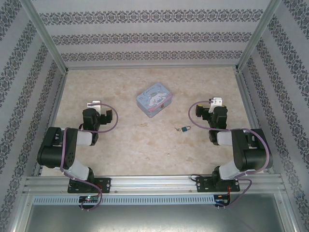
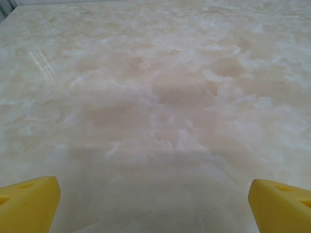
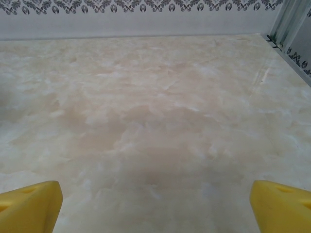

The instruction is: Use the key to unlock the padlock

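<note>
My left gripper (image 2: 155, 201) and right gripper (image 3: 155, 201) gape empty; the padlock (image 1: 185, 129) lies left of the right gripper, the key (image 1: 177, 128) seemingly beside it.

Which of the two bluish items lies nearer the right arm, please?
The tiny padlock, close beside the right arm; the much larger cartoon tin sits farther away, more centrally.

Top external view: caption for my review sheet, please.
Small padlock lies on the marbled table between the cartoon tin and the folded right arm.
</note>
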